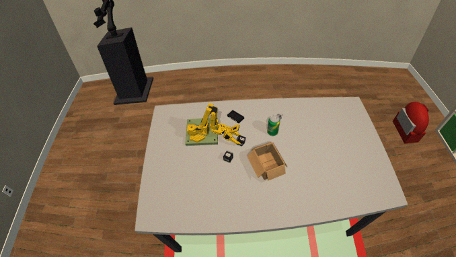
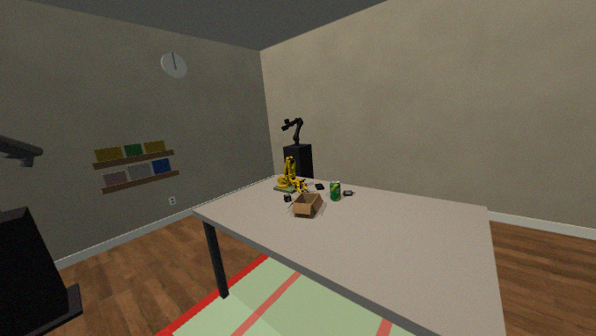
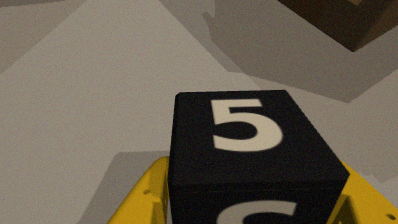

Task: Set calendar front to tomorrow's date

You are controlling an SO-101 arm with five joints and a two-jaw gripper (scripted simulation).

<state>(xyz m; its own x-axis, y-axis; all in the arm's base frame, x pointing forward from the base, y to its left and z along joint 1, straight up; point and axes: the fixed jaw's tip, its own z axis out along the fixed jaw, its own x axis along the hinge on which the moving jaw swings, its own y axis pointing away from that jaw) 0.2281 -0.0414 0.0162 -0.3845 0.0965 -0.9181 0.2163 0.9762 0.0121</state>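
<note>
My gripper [image 1: 239, 139] is shut on a black cube [image 1: 241, 138] and holds it low over the table, right of the arm's green base [image 1: 201, 136]. In the wrist view the cube [image 3: 252, 155] fills the lower middle between my yellow jaws, with a white 5 on its upper face and part of another digit on the face below. A second black cube [image 1: 227, 156] sits on the table in front of the arm, an 8 on top. A flat black tray [image 1: 235, 116] lies behind the arm, apart from both cubes.
An open cardboard box [image 1: 267, 161] lies on the table right of the loose cube; its corner shows in the wrist view [image 3: 345, 20]. A green can [image 1: 274, 125] stands behind the box. A small dark object [image 2: 348, 193] lies beside the can.
</note>
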